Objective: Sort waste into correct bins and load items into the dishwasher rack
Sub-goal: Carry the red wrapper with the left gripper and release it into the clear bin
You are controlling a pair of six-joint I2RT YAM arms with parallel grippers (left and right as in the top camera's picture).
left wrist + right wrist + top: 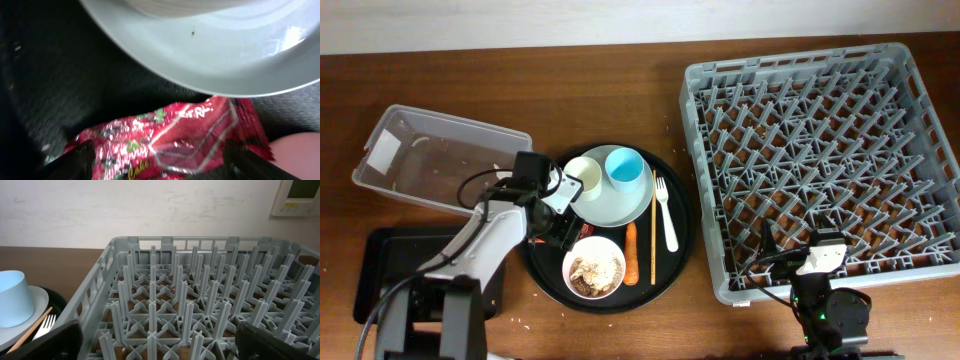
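One red wrapper, likely light, crinkly, slippery: we are straddling it with left gripper spread, judging mid-body pinch best; right gripper hanging spread.

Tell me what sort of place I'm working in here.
Probably an indoor dish-clearing station, perhaps a test kitchen. A grey dishwasher rack, a tray carrying a dirty bowl, and a clear waste tub all sit on a wooden table.

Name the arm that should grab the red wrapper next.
Left. The left hand, open, straddles the red wrapper beside the plate. The right hand, open, hangs at the dishwasher rack, far from it.
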